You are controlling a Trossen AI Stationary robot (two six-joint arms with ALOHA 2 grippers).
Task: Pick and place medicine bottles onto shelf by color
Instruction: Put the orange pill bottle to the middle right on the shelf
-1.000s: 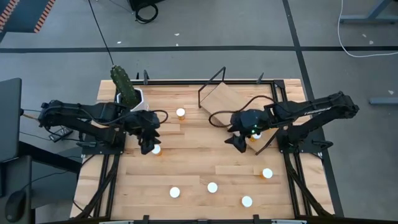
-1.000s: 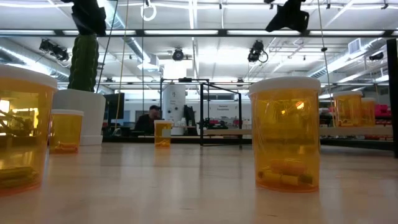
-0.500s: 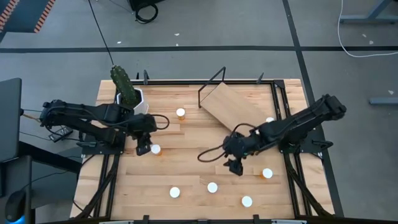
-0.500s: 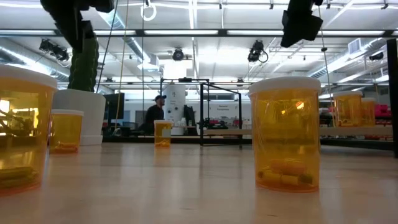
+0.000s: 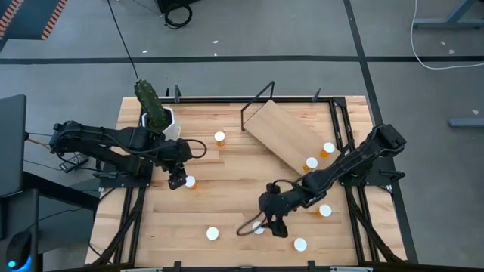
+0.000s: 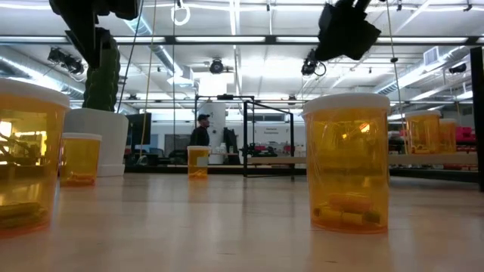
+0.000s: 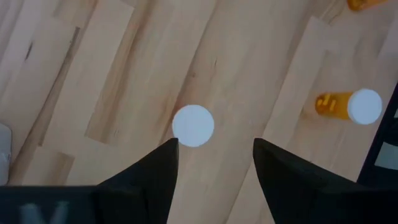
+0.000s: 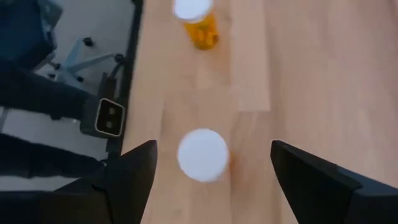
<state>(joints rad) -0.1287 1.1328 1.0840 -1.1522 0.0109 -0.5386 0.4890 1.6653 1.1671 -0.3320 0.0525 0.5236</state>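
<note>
The left gripper (image 7: pixel 214 158) looked straight down on the light-wood slatted tabletop (image 7: pixel 99 74), its 2 dark fingers (image 7: pixel 158 171) spread apart with bare wood showing in the gap. A bottle (image 7: pixel 193 125) stood upright just beyond the fingertips, seen only as a round white cap, roughly in line with the gap and touching neither finger. A second bottle (image 7: pixel 348 106), amber with a white cap, sat well apart from it near the table's dark edge. A scrap of a third amber bottle (image 7: pixel 367 4) showed at the picture's corner.
</note>
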